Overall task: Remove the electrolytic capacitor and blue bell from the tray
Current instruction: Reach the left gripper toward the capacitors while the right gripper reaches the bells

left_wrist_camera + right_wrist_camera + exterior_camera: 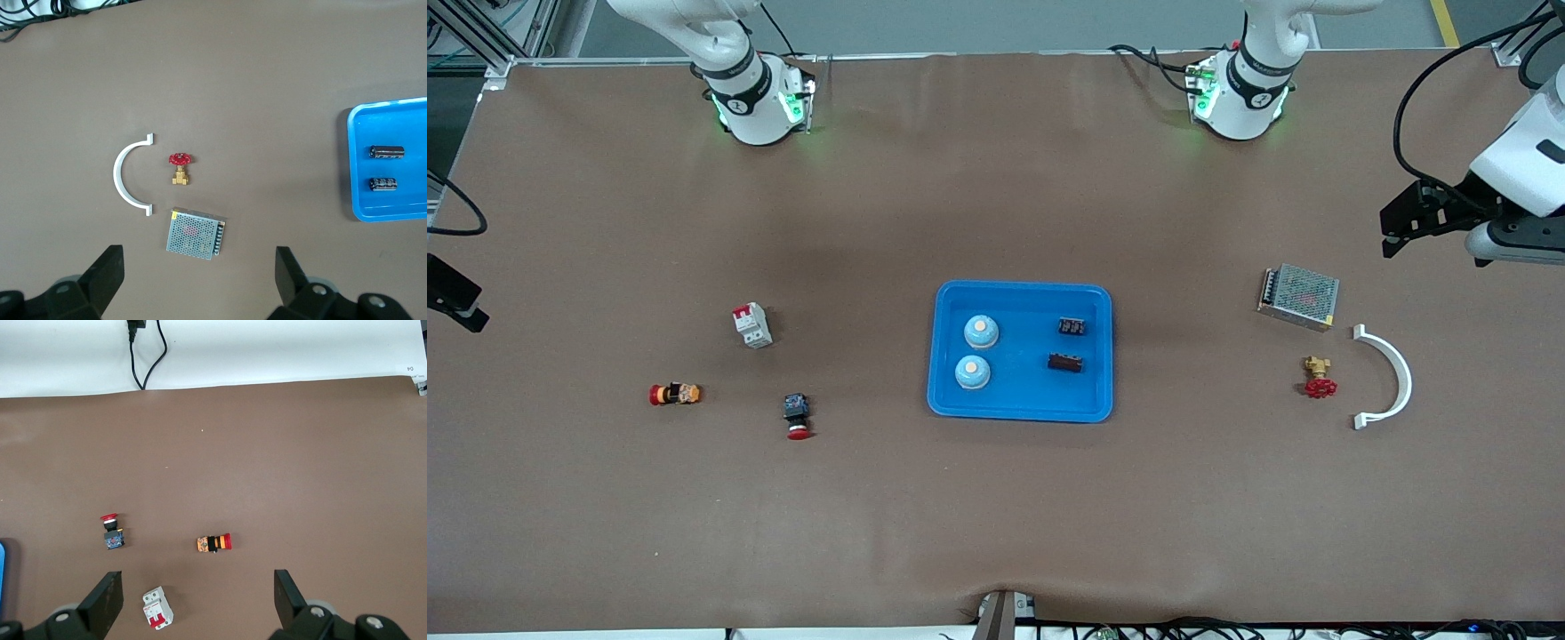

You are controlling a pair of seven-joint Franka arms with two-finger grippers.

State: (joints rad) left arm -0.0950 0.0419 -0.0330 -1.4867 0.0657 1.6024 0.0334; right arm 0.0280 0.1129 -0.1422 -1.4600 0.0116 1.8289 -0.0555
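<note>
Two bells and two capacitors lie in the blue tray [1021,409] at mid-table, with both arms up and empty.

The bells [981,332] [972,372] sit toward the right arm's end of the tray, the capacitors [1072,326] [1065,362] toward the left arm's end (each pair set one nearer the front camera than the other). The left gripper [199,280] hangs spread wide over the table's left-arm end, above a mesh-covered box [1298,296], a red-handled valve [1318,376] and a white curved bracket [1389,377]. The right gripper [198,601], fingers apart too, hovers over a breaker [752,324], a red push button [797,416] and what looks like a second, orange-banded button [674,394].
</note>
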